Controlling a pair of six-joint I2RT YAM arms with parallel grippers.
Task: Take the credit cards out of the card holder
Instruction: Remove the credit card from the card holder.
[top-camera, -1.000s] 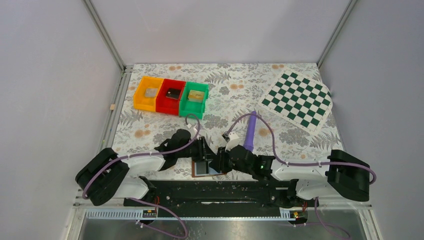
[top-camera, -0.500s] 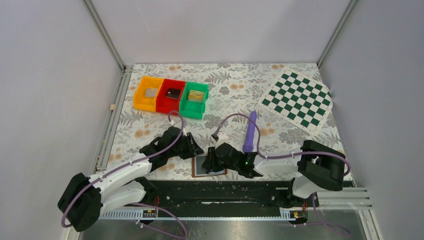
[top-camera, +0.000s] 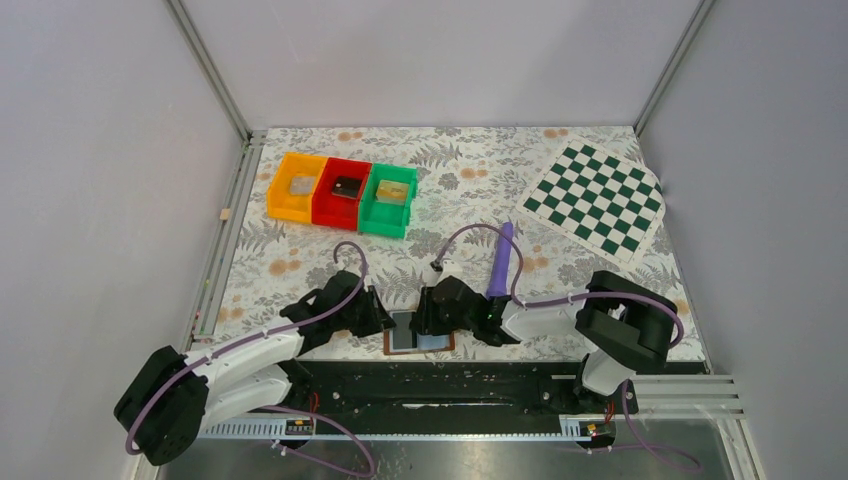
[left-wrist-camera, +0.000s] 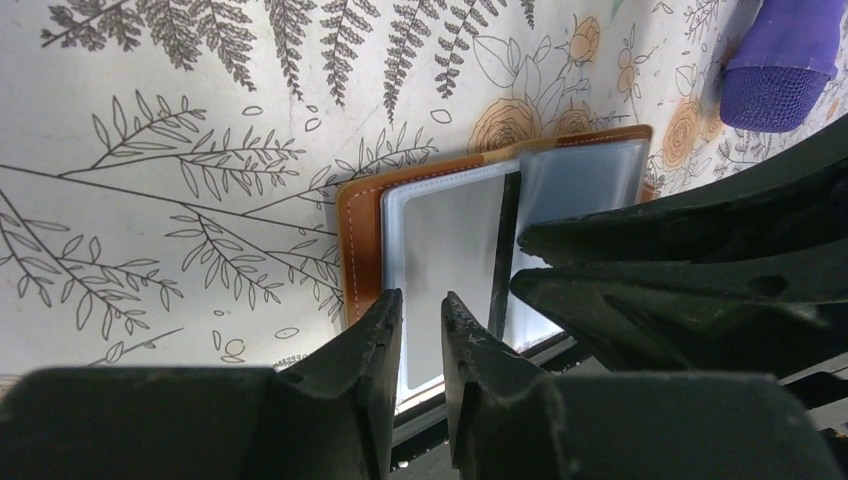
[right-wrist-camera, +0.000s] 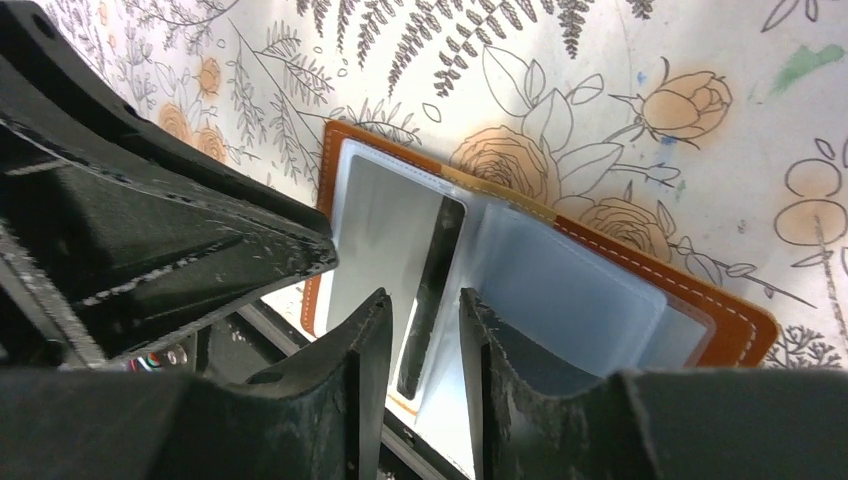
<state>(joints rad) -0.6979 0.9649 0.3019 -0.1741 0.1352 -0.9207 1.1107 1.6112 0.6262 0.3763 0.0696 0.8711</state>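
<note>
The flowered table (top-camera: 470, 160) fills the floor of the top view. The green-and-white chessboard mat (top-camera: 595, 202) lies far beyond the card holder (top-camera: 416, 343), off to its right. Both black arms reach in low from either side and meet right over the holder.

The bins come next, in a row well beyond the holder and to its left: the orange bin (top-camera: 285, 212), the red bin (top-camera: 335, 217) and the green bin (top-camera: 382, 225) stand wall to wall, each with a small item inside. The purple stick (top-camera: 501, 258) lies just beyond the holder's right end, behind the right arm.

The card holder lies open and flat at the near edge of the table. Its brown cover frames pale blue-grey panels, with a dark strip running down between the two panels.

The left gripper (left-wrist-camera: 418, 300) sits over the holder's left panel, its fingers parted by a narrow gap with the grey panel showing through. The right gripper (right-wrist-camera: 422, 300) straddles the dark strip, its fingers also slightly apart and clamping nothing. Whether either gripper touches the panel cannot be told.
</note>
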